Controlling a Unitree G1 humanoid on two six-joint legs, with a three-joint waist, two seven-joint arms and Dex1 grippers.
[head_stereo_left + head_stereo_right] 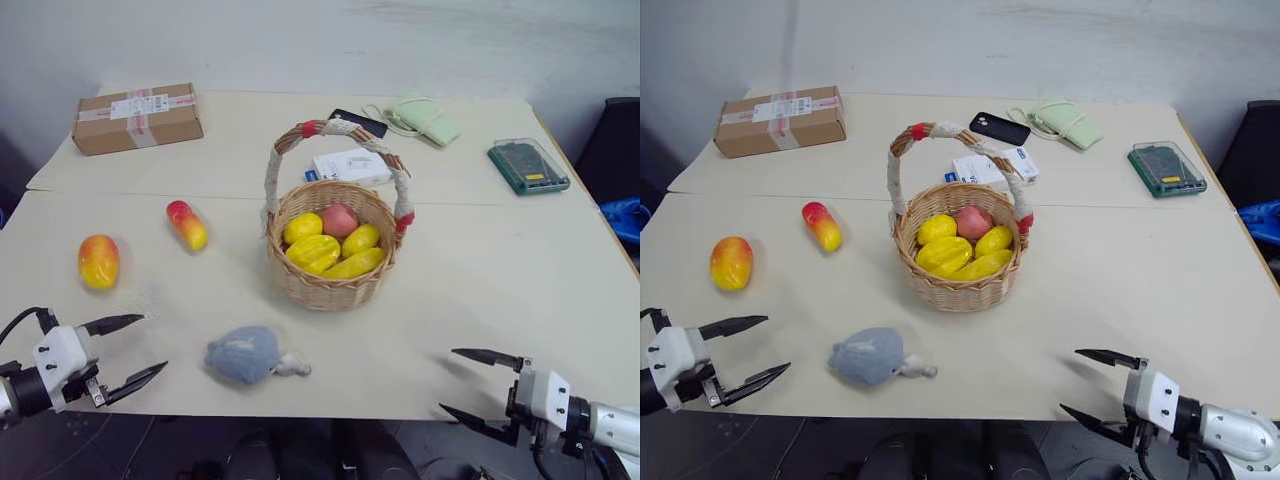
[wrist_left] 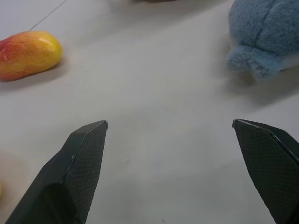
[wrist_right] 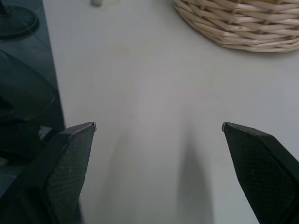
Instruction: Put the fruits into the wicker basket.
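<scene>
The wicker basket (image 1: 330,285) stands mid-table, holding several yellow fruits and a pink one. Two red-to-yellow fruits lie on the table to its left: a plump oval one (image 1: 99,261) and a smaller elongated one (image 1: 187,224). My left gripper (image 1: 154,342) hovers open and empty near the table's front left edge, below the plump fruit. The left wrist view shows the elongated fruit (image 2: 28,53) ahead of its fingers. At the front right edge my right gripper (image 1: 447,379) is open and empty, and the basket's wall (image 3: 243,23) lies ahead of it.
A grey-blue plush lump (image 1: 243,354) lies near the front edge between the grippers. At the back are a cardboard box (image 1: 137,117), a black phone (image 1: 358,122), a white box (image 1: 350,165), a green pouch (image 1: 425,118) and a green case (image 1: 528,165).
</scene>
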